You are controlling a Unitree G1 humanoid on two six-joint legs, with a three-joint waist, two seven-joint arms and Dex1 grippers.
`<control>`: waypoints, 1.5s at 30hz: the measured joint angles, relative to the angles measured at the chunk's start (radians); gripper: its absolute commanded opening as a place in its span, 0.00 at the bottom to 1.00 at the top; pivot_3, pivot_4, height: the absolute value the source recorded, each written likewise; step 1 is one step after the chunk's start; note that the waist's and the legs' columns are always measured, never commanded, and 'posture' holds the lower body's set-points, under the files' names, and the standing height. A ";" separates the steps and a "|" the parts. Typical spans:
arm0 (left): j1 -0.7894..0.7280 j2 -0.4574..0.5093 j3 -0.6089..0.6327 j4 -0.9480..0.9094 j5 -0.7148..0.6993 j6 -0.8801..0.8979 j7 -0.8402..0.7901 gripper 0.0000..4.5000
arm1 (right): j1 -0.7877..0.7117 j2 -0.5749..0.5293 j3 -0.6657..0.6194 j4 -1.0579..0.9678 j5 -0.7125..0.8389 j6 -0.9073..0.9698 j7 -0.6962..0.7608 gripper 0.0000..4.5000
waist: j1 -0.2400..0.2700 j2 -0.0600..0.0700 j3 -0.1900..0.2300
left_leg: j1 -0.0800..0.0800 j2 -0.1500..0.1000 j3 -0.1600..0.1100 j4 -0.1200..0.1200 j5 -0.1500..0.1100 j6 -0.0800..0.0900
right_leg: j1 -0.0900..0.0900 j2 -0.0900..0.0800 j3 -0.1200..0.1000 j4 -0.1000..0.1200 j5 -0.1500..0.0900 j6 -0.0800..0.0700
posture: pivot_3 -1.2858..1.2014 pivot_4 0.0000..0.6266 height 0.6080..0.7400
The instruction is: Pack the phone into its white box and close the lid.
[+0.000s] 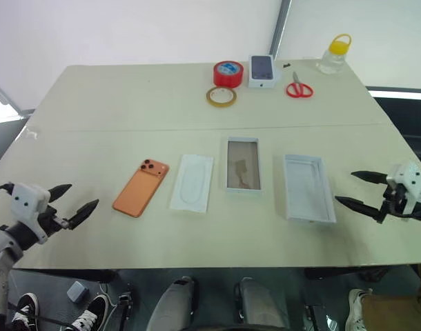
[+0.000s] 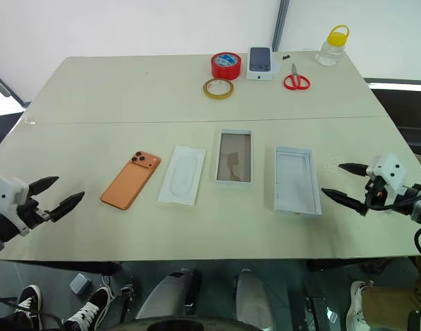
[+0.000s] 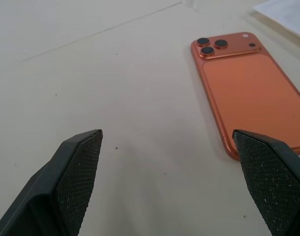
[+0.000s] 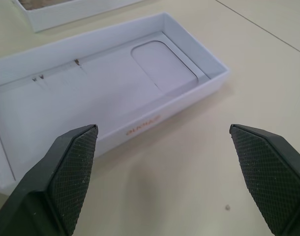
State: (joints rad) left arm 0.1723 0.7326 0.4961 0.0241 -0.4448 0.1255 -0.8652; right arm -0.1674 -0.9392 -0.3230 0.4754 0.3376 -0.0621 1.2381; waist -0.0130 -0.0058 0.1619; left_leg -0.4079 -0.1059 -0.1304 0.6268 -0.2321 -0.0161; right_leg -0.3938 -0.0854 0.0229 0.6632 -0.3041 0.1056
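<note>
Lying face down on the cream table [image 1: 128, 96], the phone [image 1: 141, 187] sits toward the left of the near row, a flat orange slab with rounded corners and three dark lenses clustered at its far corner; beside it comes a flat white insert sheet [image 1: 192, 182] with a rounded outline, then the white box [image 1: 243, 165], a shallow thin-rimmed tray showing a brownish floor, then the lid [image 1: 308, 187], a slightly wider all-white tray lying hollow side up; the left gripper [image 1: 67, 203] hovers near the phone's near end with its two black fingers spread wide and empty; the right gripper [image 1: 363, 189] waits just beside the lid, likewise wide apart and holding nothing; the phone looks rigid, smooth and probably slippery, flat enough that its long edges seem the sensible hold, pinched across the width; box and lid appear to be light stiff card, likely to slide if nudged, so a rim wall is the safer place to grip.
</note>
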 measured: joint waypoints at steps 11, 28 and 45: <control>-0.026 0.000 -0.004 -0.010 0.000 0.005 0.019 0.99 | 0.000 0.005 0.000 -0.052 0.000 0.015 -0.020 1.00 | 0.000 0.000 0.000 | 0.000 0.000 0.000 0.000 0.000 0.000 | 0.000 0.000 0.000 0.000 0.000 0.000 | 0.52 0.24 1.00; -0.074 0.001 -0.048 -0.116 -0.023 0.184 0.063 0.99 | -0.006 0.011 0.032 -0.165 -0.001 0.087 -0.057 1.00 | 0.000 0.000 0.000 | 0.000 0.000 0.000 0.000 0.000 0.000 | 0.000 0.000 0.000 0.000 0.000 0.000 | 0.52 0.24 1.00; -0.385 -0.270 -0.316 -0.329 -0.263 0.852 0.373 0.99 | -0.259 0.133 0.289 -0.474 -0.017 0.191 -0.082 1.00 | 0.005 -0.002 0.002 | -0.001 -0.001 -0.001 0.002 0.000 0.000 | 0.000 0.001 -0.001 0.001 0.000 0.001 | 0.52 0.24 1.00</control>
State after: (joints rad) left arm -0.2123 0.4626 0.1802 -0.3048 -0.7083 0.9770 -0.4922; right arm -0.4265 -0.8057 -0.0343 0.0011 0.3205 0.1285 1.1560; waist -0.0080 -0.0075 0.1635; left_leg -0.4087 -0.1067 -0.1312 0.6291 -0.2319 -0.0163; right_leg -0.3938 -0.0845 0.0219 0.6639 -0.3036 0.1067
